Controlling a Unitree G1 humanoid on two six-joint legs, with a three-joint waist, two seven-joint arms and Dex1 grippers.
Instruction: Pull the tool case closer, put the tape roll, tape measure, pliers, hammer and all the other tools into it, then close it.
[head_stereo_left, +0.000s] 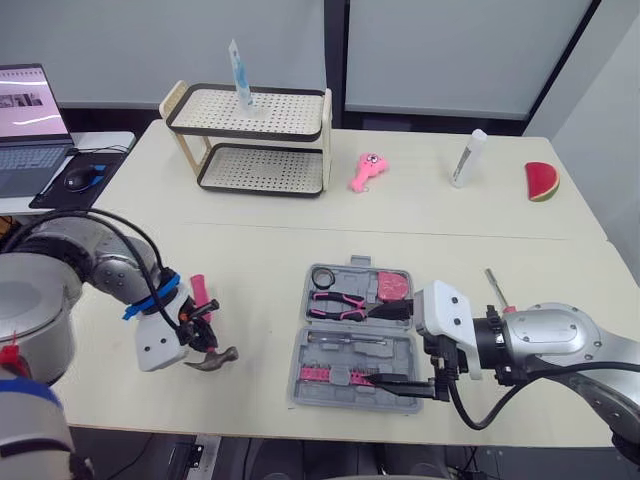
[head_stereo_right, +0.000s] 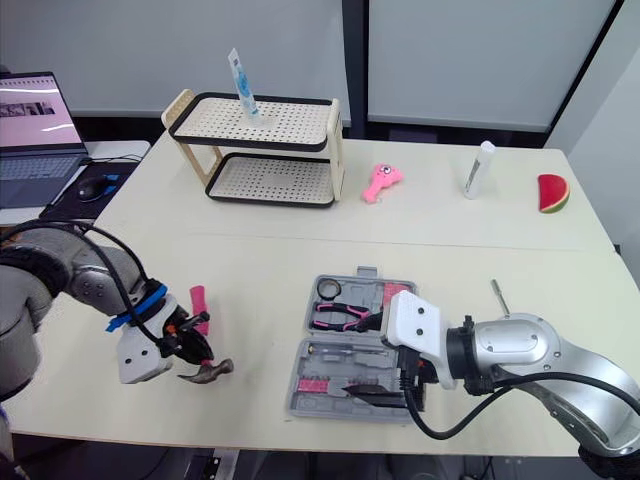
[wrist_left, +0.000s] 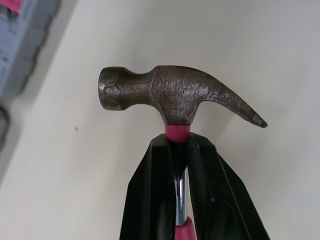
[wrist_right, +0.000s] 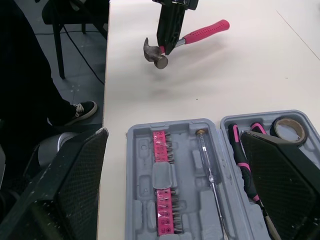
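Hammer (wrist_left: 170, 97) in the air, left of the open tool case (wrist_right: 142, 175).
The left gripper (head_stereo_left: 197, 337) has its fingers clamped on the neck just under the head, with the pink handle jutting free. The right gripper (head_stereo_left: 400, 348) has its fingers wide apart at the case's right edge. With so short a hold, the hammer may pivot, or strike that gripper on the way in.

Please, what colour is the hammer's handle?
The hammer handle is pink, clearest in the right wrist view.
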